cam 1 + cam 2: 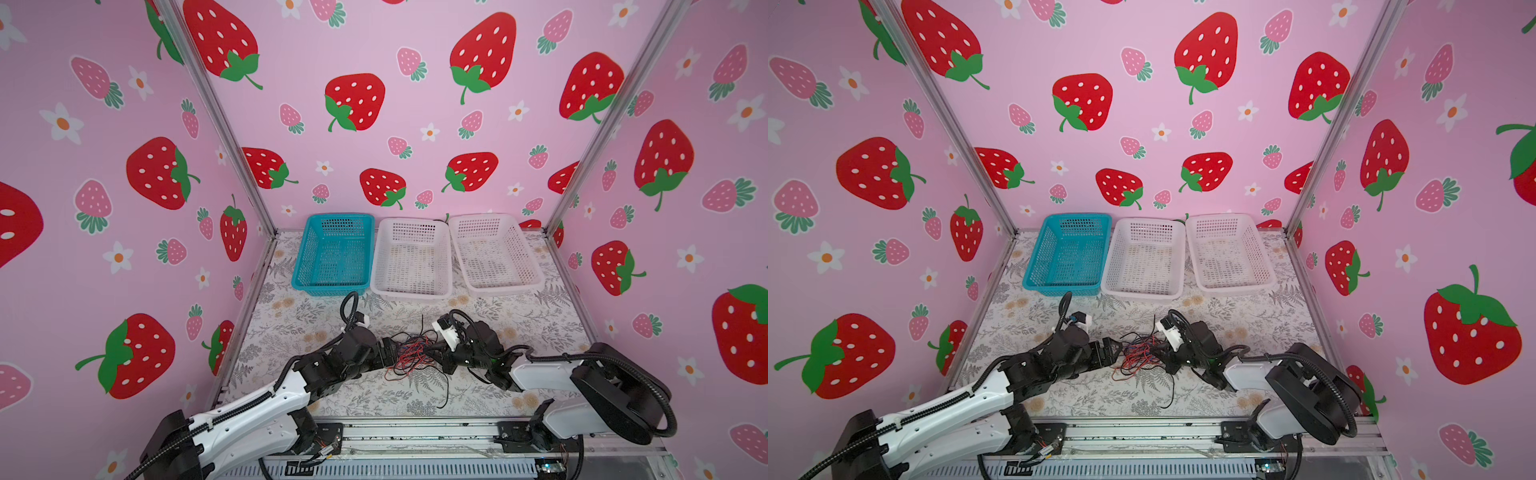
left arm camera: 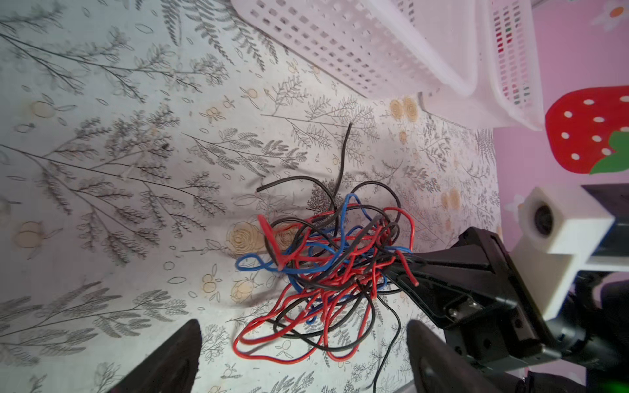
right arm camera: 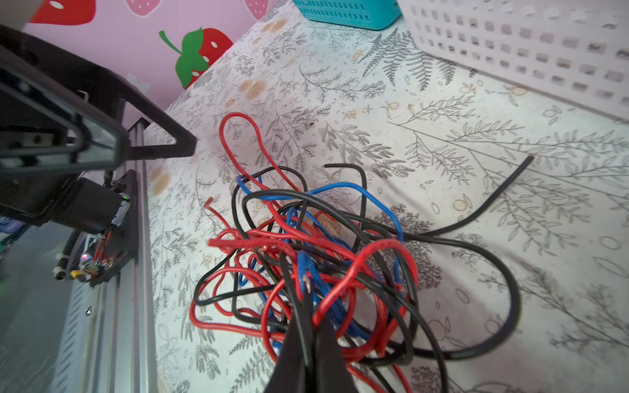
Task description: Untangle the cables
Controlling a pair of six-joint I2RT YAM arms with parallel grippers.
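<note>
Pink walls printed with red strawberries; grey fern-and-flower cloth over the table. Along the far edge, three perforated plastic baskets in a row, counted: one teal basket, one middle white basket, one end white basket. All three seemingly bare inside.

Towards the front, between the two arms and well apart from the baskets: one knotted heap of thin red, black and blue cables, lying on the cloth. Several strands of each colour, exact number per colour not countable inside the knot. Two loose black ends poking out towards the baskets, one long black tail trailing towards the front rail.

Right black parallel gripper: pinched closed at the heap's edge, apparently on a blue and a black strand, though impossible to say for certain which. Left black parallel gripper: spread wide, gripping nothing, the heap's nearest loops lying between its fingers.

Step in hand, as a judgement: the first extraction — no strand separated so far. Next move, probably: draw the pinched strand slowly up and away, pin the rest with the free gripper, watch for the whole knot lifting as one.
</note>
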